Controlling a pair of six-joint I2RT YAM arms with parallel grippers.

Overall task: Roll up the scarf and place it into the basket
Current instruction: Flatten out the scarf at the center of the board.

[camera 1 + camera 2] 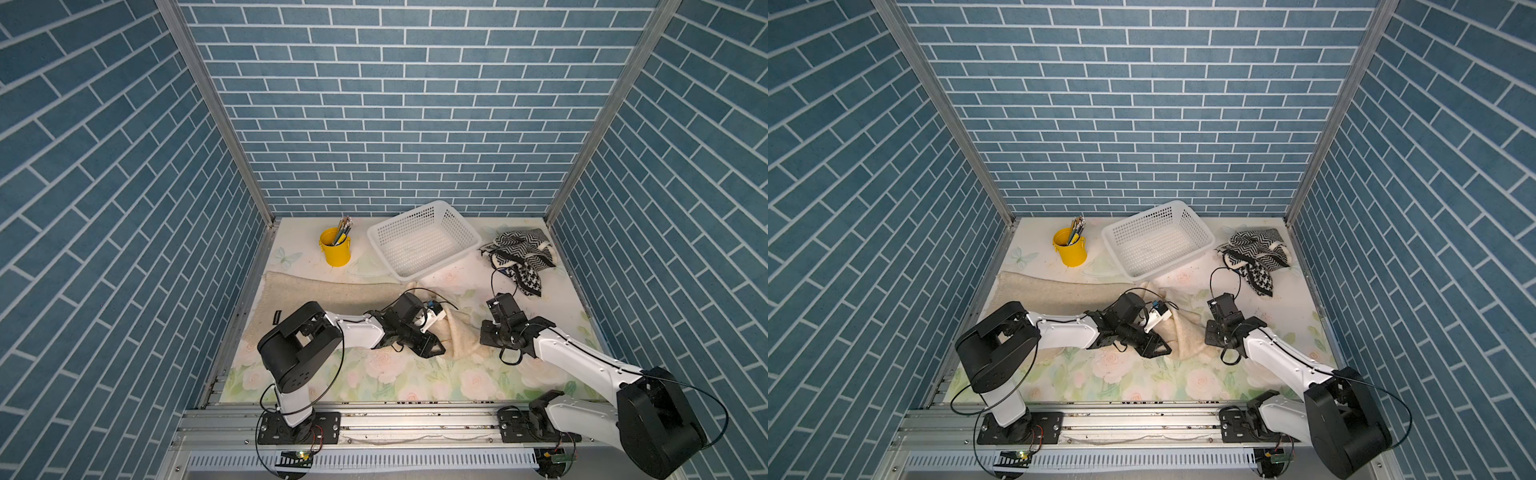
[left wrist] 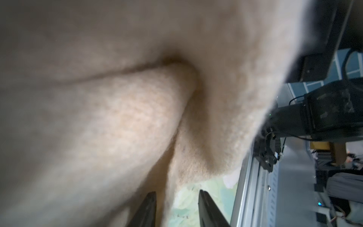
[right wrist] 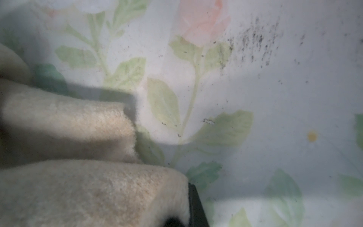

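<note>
Cream scarf (image 2: pixel 117 118) crowds both wrist lenses; left jaws stand narrowly apart, its edge between them; right jaws are closed on a fold; the rest trails toward 9 o'clock across the counter (image 1: pixel 374 374); basket (image 1: pixel 411 226) sits at 12 o'clock.

Blue brick-look walls (image 1: pixel 399 104) at 9, 12 and 3 o'clock, floral tabletop (image 1: pixel 374 374) in the middle, aluminium rail (image 1: pixel 415 424) at 6, soft even light.

I've open mat (image 1: pixel 415 374) up front | the scarf (image 1: pixel 332 293) sprawls across left lane | yellow bucket (image 1: pixel 336 251), patterned cloth (image 1: pixel 519 249) flank the basket (image 1: pixel 415 220), mouth open above
</note>
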